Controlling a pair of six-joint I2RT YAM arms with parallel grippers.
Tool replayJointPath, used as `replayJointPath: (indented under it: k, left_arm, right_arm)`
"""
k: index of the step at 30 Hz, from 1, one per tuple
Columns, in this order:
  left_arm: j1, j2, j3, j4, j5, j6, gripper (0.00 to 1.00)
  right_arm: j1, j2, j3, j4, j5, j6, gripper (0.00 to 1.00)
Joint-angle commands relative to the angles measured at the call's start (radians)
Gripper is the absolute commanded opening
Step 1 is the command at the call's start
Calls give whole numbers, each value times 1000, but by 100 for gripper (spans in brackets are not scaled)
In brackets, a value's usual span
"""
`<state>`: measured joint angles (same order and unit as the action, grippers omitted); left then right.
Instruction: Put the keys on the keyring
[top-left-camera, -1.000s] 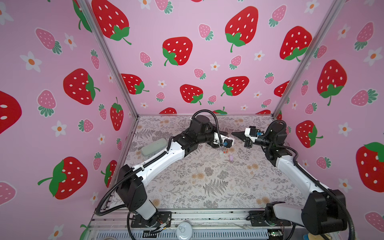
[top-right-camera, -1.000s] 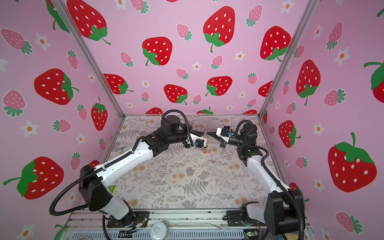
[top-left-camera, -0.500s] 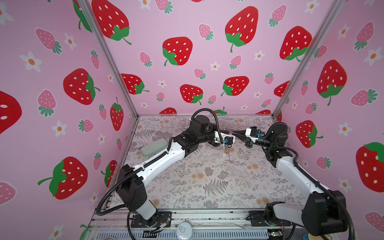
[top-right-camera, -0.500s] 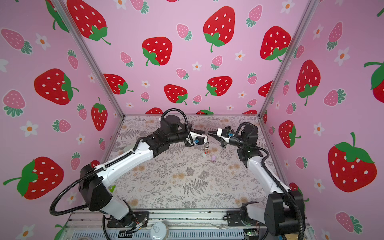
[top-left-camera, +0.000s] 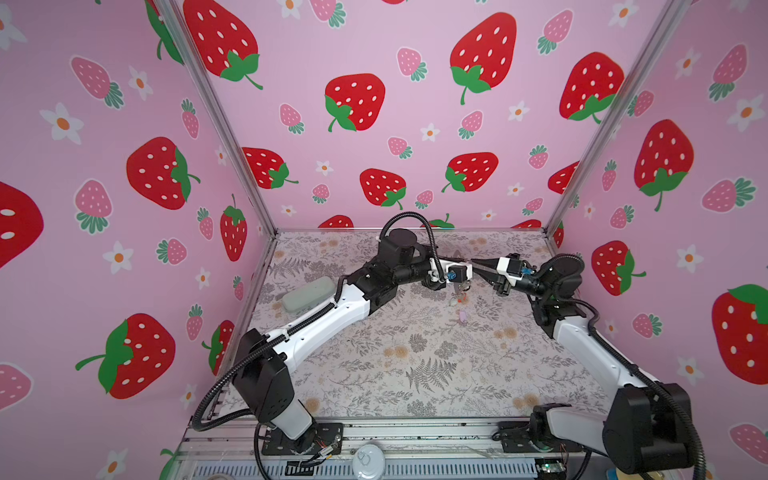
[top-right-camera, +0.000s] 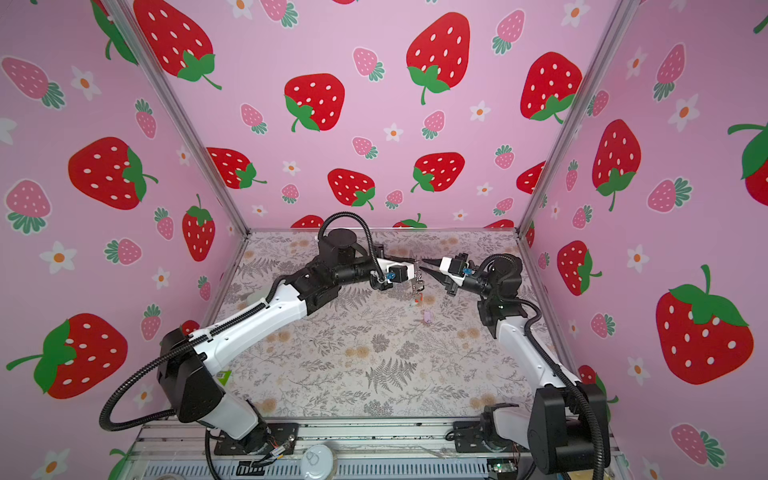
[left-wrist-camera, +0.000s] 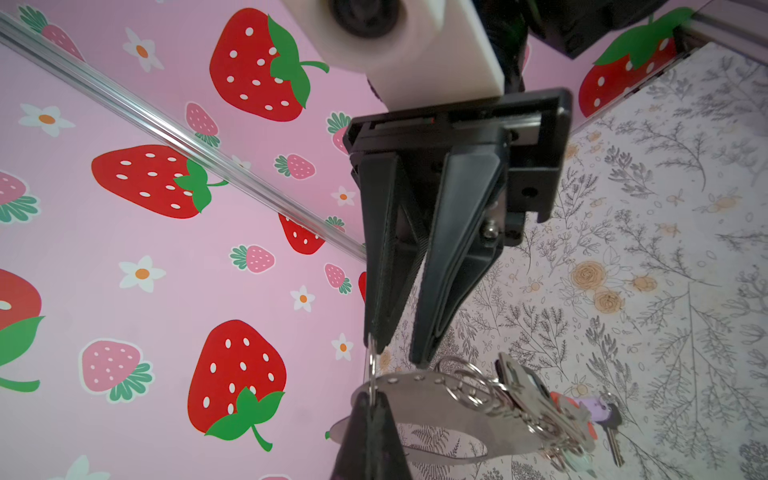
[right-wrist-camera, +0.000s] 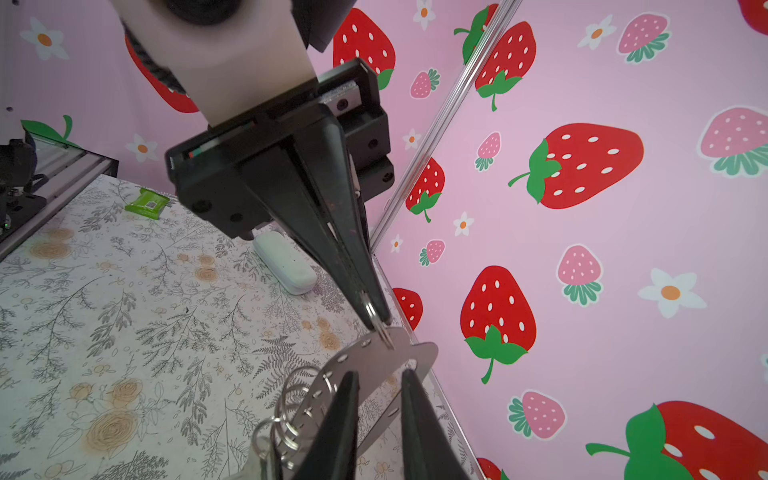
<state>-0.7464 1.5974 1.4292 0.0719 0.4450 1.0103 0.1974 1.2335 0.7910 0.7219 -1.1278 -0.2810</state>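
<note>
In a top view, a pale grey-green case (top-left-camera: 307, 293) lies at about ten o'clock on the table (top-left-camera: 415, 374), well apart from the work, and it plays no part in this step. The two arms meet above the table at about one o'clock.

The left gripper (right-wrist-camera: 376, 322) has its jaws pressed together on the thin ring (left-wrist-camera: 372, 370) at the top of the keyring (left-wrist-camera: 432, 392). The taupe strap therefore hangs free in the air, and the keys (left-wrist-camera: 523, 390) dangle off its chain of small rings. Holding it aloft by that ring appears to be the point: it keeps the ring steady and reachable from the opposite side.

The right gripper (right-wrist-camera: 379, 374) faces it tip to tip. Its jaws are spread a little, one on either side of the strap's upper edge, and they pinch nothing. I cannot tell whether either tip touches the metal.

A lilac key (top-left-camera: 463, 316) lies on the table at roughly six o'clock from the hanging bunch — seemingly not yet threaded on.
</note>
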Motion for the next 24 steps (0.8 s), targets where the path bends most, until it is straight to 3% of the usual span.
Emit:
replayJointPath:
  k: [1,15,24]
  left_arm:
    - [-2,-10,-6,85,50,-67,0]
    - [27,6,-27,233,133,-302,0]
    - [44,28,-39,323,195,-456,0]
  right_arm:
    - [-4,14,-15,143,-27,96,21]
    - [-3,69,-33,438,-38,356,17]
    - [-2,78,-33,505,-26,415,17]
